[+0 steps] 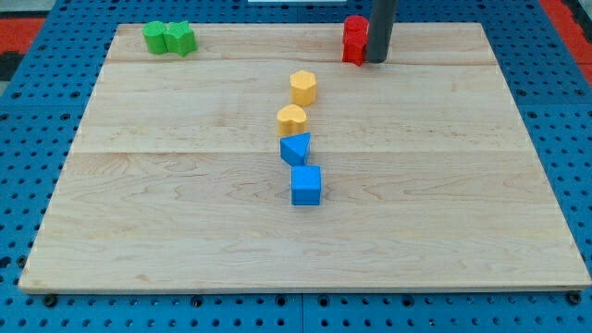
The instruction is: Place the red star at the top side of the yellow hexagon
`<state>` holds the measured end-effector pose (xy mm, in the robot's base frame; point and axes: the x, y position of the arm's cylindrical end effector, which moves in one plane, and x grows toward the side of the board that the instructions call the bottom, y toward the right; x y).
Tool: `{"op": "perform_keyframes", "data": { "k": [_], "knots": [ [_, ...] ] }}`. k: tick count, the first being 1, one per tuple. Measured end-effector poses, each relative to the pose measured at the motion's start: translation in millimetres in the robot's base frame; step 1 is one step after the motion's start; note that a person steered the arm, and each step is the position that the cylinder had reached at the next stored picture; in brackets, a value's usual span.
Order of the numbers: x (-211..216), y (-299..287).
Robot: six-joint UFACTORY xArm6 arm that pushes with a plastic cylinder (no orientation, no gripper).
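Observation:
The red star (354,39) stands near the board's top edge, right of centre. My tip (376,60) is right beside it, on its right, touching or nearly touching. The yellow hexagon (303,87) lies below and to the left of the red star, about a block's width apart from it. A second yellow block (291,119), rounded like a heart, sits just below the hexagon.
A blue triangular block (296,147) and a blue cube (306,185) continue the column below the yellow blocks. Two green blocks (169,38) sit together at the top left corner. The wooden board (462,203) lies on a blue pegboard.

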<state>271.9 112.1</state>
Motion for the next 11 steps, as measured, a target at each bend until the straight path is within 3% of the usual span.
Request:
{"op": "perform_keyframes", "data": {
  "k": [2,3,4,5,6,10,11],
  "knots": [
    [16,0],
    [16,28],
    [-1,96],
    [-34,103],
    [-36,31],
    [-13,-70],
    [-3,-62]
  ]
}}
